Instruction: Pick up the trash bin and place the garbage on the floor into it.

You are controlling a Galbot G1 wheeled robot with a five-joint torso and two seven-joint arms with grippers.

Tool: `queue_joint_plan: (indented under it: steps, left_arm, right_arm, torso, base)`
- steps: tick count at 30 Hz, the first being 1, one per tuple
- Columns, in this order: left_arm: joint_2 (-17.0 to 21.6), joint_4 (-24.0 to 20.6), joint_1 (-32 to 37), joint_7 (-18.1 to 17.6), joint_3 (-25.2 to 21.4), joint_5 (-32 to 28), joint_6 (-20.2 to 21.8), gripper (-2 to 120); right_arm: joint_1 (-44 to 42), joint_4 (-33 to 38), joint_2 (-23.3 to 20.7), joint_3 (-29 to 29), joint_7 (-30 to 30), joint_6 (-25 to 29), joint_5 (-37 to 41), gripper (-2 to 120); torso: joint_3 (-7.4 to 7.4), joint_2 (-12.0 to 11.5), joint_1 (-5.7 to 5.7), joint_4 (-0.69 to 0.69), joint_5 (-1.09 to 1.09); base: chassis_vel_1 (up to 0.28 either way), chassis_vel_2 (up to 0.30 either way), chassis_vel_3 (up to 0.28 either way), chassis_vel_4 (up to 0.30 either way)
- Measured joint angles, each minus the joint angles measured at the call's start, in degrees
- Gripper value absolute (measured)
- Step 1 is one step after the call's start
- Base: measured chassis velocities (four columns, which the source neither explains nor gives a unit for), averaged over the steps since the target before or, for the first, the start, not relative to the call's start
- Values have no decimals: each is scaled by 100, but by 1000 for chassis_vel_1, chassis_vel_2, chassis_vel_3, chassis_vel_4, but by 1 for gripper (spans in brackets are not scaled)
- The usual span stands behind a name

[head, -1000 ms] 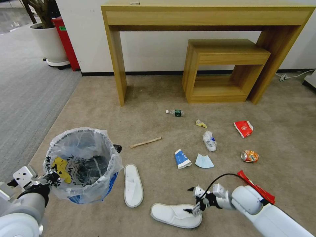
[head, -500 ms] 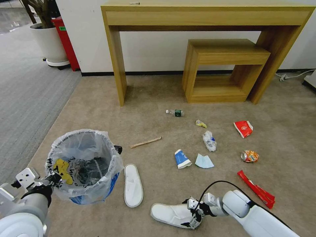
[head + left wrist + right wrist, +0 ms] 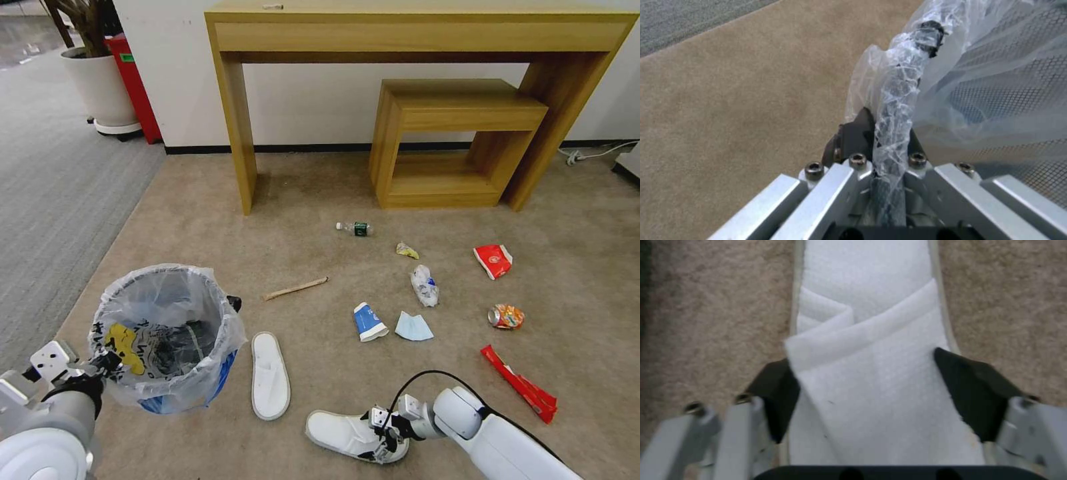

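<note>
The blue side of the trash bin (image 3: 223, 373) is mostly covered by its whitish plastic bag (image 3: 167, 293), and what lies inside is hard to make out through the film: a yellow scrap (image 3: 125, 341) and dark printed material are seen against the near wall. The bin is held by the left gripper (image 3: 100, 365) at the robot's near left, above the beige carpet (image 3: 200, 220); in the left wrist view the fingers (image 3: 853, 136) are closed on the bag-wrapped rim (image 3: 898, 110).

The right gripper (image 3: 381, 437) is set down over the near slipper (image 3: 343, 433), part of which is hidden beneath it. In the right wrist view the black pads (image 3: 773, 393) are spread on either side of the slipper's folded white strap (image 3: 871, 350), touching its edges but not yet closed on it.

A second slipper (image 3: 269, 375) lies just beside the bin. Spread farther out on the carpet are a wooden stick (image 3: 295, 288), a bottle (image 3: 355, 229), a blue-white cup (image 3: 368, 321), a mask (image 3: 413, 327), a crumpled clear wrapper (image 3: 425, 285), an orange can (image 3: 506, 316) and two red wrappers (image 3: 493, 260) (image 3: 520, 385).
</note>
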Motion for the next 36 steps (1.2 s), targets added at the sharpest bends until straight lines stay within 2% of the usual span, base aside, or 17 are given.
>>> queue_joint_plan:
  steps: [2, 4, 5, 7, 9, 11, 13, 14, 19, 22, 24, 26, 27, 29, 31, 32, 36]
  left_arm:
    - [2, 12, -12, 3, 2, 6, 0, 1]
    - [2, 14, -15, 4, 3, 7, 0, 1]
    - [2, 18, -18, 4, 9, 9, 0, 1]
    - [2, 18, -18, 4, 9, 9, 0, 1]
    - [-5, 18, -16, 5, 25, 17, 0, 1]
    - [-9, 18, -11, 6, 33, 23, 0, 1]
    - [-13, 12, 1, 7, 37, 29, 0, 1]
    - [-13, 12, 1, 7, 37, 29, 0, 1]
    - [-21, -44, 22, 9, 36, 36, 0, 1]
    - [-27, -71, 41, 9, 38, 50, 0, 1]
    - [-27, -76, 50, 9, 43, 58, 0, 1]
    - [-26, -77, 73, 9, 59, 75, 0, 1]
    - [-26, -77, 73, 9, 59, 75, 0, 1]
    - [-23, -68, 94, 7, 113, 90, 0, 1]
    - [-38, -61, 106, -7, 214, 88, 0, 1]
    - [-38, -61, 106, -7, 214, 88, 0, 1]
    - [-57, -61, 141, -44, 399, 53, 0, 1]
  right_arm:
    - [0, -7, -4, 25, 27, 15, -17, 61]
    - [1, -8, -4, 30, 35, 17, -20, 59]
    - [2, -8, -5, 40, 52, 17, -24, 52]
    - [2, -7, -5, 41, 54, 18, -24, 52]
    - [3, 6, -10, 60, 67, 24, -30, 37]
    - [1, 30, -17, 77, 76, 25, -29, 34]
    - [-7, 70, -28, 101, 98, 27, -23, 23]
    - [-7, 70, -28, 101, 98, 27, -23, 23]
    - [-62, 139, -51, 205, 140, 60, -26, 1]
    - [-103, 213, -114, 315, 171, 203, 68, 0]
    - [-108, 269, -152, 418, 199, 445, 351, 0]
    - [-107, 435, -208, 671, 199, 939, 1069, 0]
    - [-107, 435, -208, 671, 199, 939, 1069, 0]
    - [-91, 754, -304, 986, 33, 1205, 1812, 0]
    - [-88, 1138, -404, 1290, -449, 1448, 2637, 0]
    - [-88, 1138, -404, 1290, -449, 1448, 2637, 0]
    - [-140, 1840, -549, 1635, -987, 1546, 3619, 0]
  torso:
    - [0, 0, 0, 0, 0]
    - [0, 0, -1, 0, 0]
    - [0, 0, -1, 0, 0]
    - [0, 0, 0, 0, 0]
    - [0, 0, -1, 0, 0]
    - [0, 0, 0, 0, 1]
    - [0, 0, 0, 0, 0]
    - [0, 0, 0, 0, 0]
    - [0, 0, 0, 0, 1]
    - [0, 0, 0, 0, 2]
    - [0, 0, 0, -1, 1]
    - [0, 0, 0, 0, 1]
    - [0, 0, 0, 0, 1]
    - [0, 0, 0, 0, 0]
    - [0, 0, 0, 0, 0]
    - [0, 0, 0, 0, 0]
    - [0, 0, 0, 0, -1]
  base:
    - [0, 0, 0, 0]
    - [0, 0, 0, 0]
    - [0, 0, 0, 0]
    - [0, 0, 0, 0]
    - [0, 0, 0, 0]
    - [0, 0, 0, 0]
    - [0, 0, 0, 0]
    - [0, 0, 0, 0]
    - [0, 0, 0, 0]
    - [0, 0, 0, 0]
    - [0, 0, 0, 0]
    - [0, 0, 0, 0]
    - [0, 0, 0, 0]
    - [0, 0, 0, 0]
    - [0, 0, 0, 0]
    - [0, 0, 0, 0]
    - [0, 0, 0, 0]
